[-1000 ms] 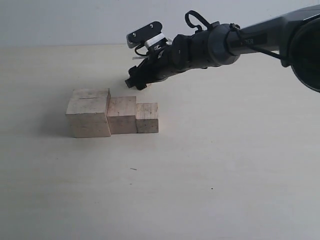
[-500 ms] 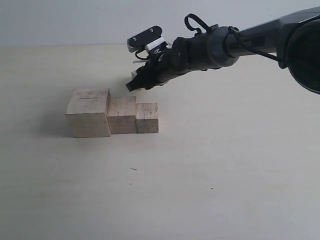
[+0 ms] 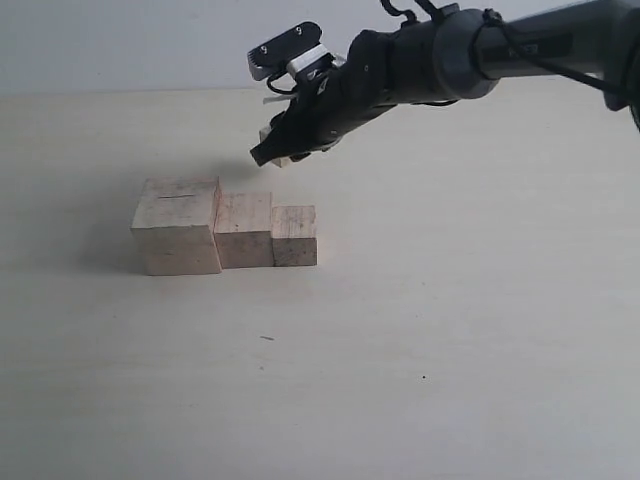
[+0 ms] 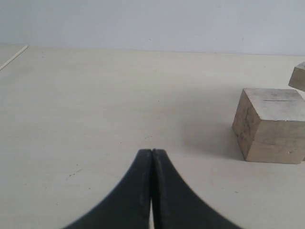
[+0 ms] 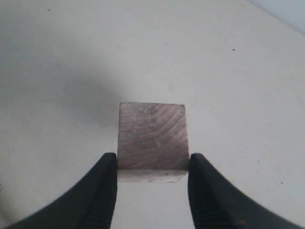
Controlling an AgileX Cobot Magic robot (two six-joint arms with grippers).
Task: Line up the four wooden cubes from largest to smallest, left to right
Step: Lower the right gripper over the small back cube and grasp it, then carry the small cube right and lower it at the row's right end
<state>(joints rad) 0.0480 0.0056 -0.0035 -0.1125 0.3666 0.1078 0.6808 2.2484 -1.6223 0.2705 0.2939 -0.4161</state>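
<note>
Pale wooden cubes sit on the cream table [image 3: 450,350] in a touching row. The largest cube [image 3: 178,228] is at the left with a thin slit mark on top, then comes the second cube [image 3: 246,232], then the third cube [image 3: 295,237]. Raised over the table behind the row, the right gripper [image 3: 272,150] pinches the smallest cube [image 5: 151,138] between its fingers. The left gripper [image 4: 151,157], seen only in its wrist view, has its fingers pressed together with nothing between them.
</note>
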